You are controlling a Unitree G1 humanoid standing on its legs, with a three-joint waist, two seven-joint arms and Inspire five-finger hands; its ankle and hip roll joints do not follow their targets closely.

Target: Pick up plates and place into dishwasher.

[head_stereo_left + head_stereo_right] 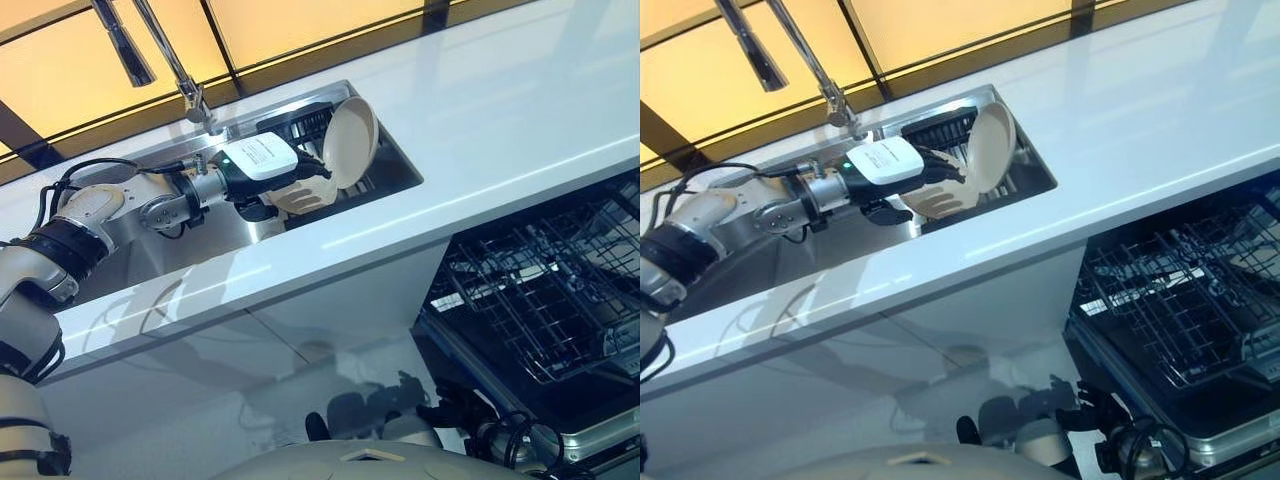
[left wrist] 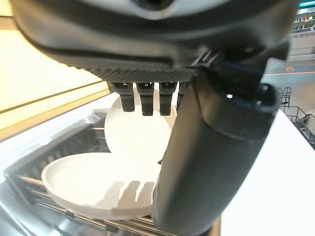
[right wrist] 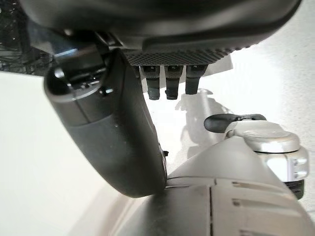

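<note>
Round cream plates in steel sink

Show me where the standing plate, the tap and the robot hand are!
standing plate (image 1: 350, 140), left eye view, middle of its face.
tap (image 1: 165, 48), left eye view, slanted neck.
left robot hand (image 1: 262, 165), left eye view, white back cover.

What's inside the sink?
In the sink a dark rack holds two cream plates: one upright, one lying flat. The left hand reaches over them, covering part of the flat plate and rack.
</note>
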